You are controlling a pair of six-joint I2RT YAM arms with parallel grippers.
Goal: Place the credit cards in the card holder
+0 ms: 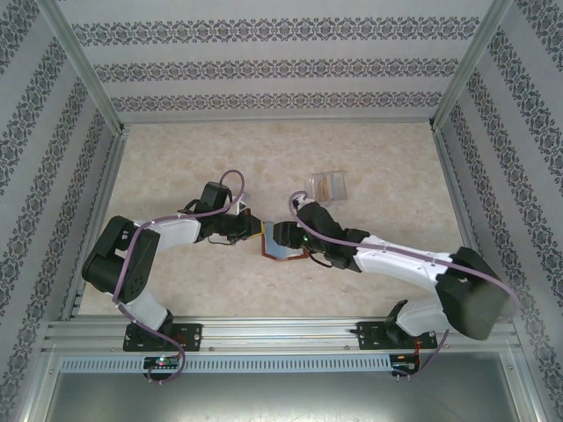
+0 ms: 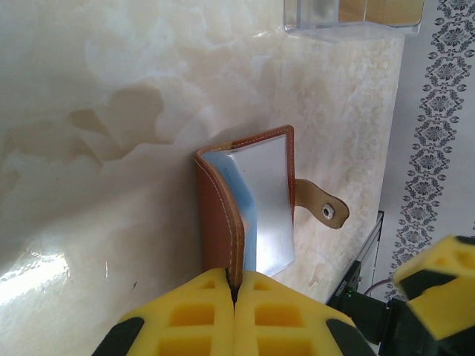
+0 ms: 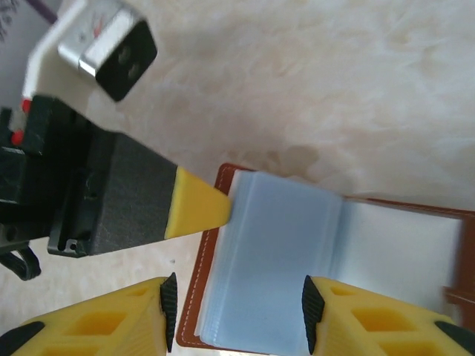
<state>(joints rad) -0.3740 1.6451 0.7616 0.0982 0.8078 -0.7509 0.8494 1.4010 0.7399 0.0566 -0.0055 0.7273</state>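
**Left fingers pinch the holder; right fingers parted over it**

From above, the holder (image 1: 283, 251) sits mid-frame on the worktop (image 1: 176, 158), between the left fingers (image 1: 250, 231) and the right fingers (image 1: 280, 236). A clear box (image 1: 325, 186) lies up and right of it.

The left wrist view adds the grip. At the bottom of the frame the left fingers are closed on the edge of the brown cover. The strap (image 2: 325, 210) sticks out to the right, and blue shows behind the clear pockets.

The right wrist view shows the right fingers apart, low in the frame, one on either side of the pockets. Whether they touch the holder cannot be told.
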